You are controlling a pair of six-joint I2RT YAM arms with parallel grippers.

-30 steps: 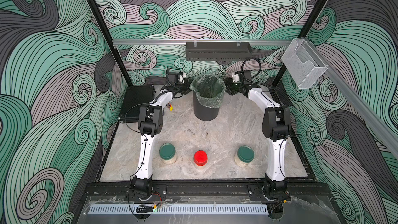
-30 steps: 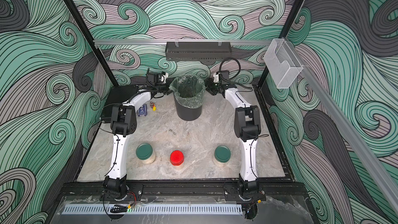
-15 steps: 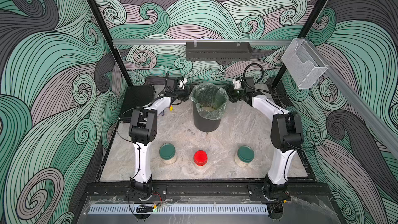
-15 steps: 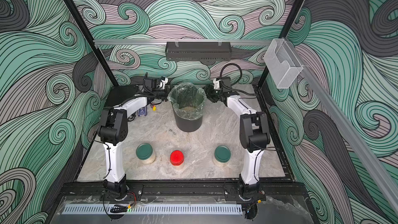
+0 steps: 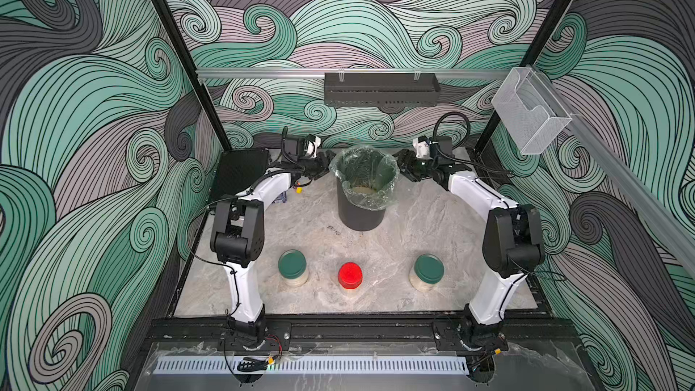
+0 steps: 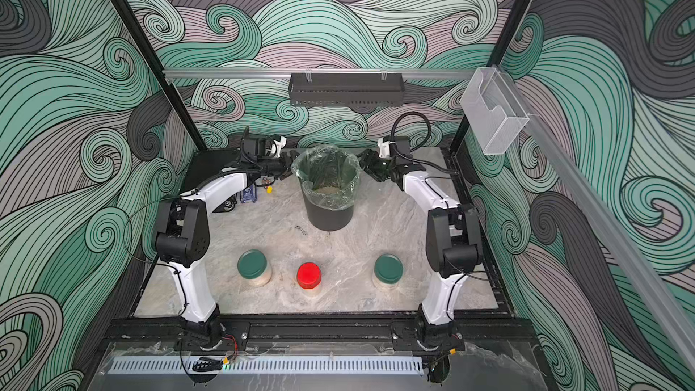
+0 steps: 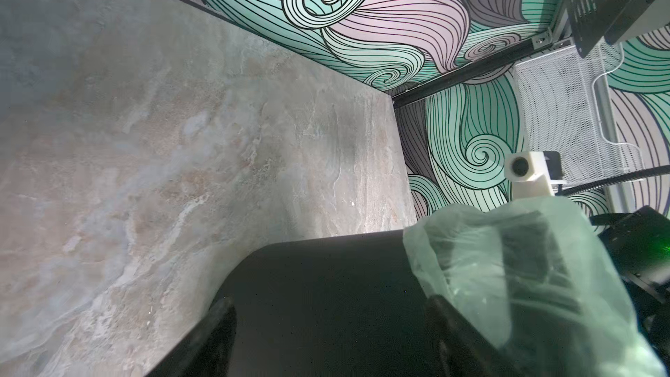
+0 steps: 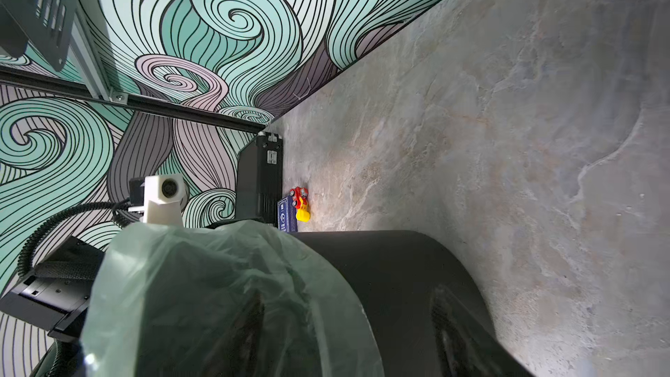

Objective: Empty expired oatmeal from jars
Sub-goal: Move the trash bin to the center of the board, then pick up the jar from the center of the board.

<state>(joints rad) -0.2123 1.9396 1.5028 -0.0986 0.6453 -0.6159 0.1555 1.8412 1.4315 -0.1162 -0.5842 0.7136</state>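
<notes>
Presumably to steady the bin [image 5: 361,216] for pouring, our left tool [image 5: 323,167] and right tool [image 5: 404,167] flank it at mid-frame, both well open and empty, while three lidded jars [image 5: 292,268] of oatmeal [image 5: 295,280] stand lower in frame on the bench [image 5: 413,227].

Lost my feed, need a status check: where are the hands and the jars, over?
Left hand, right hand: open, empty, flanking the lined bin. Green-lidded jar, red-lidded jar, other green-lidded jar: closed, oatmeal inside. Nothing blocking them.
</notes>
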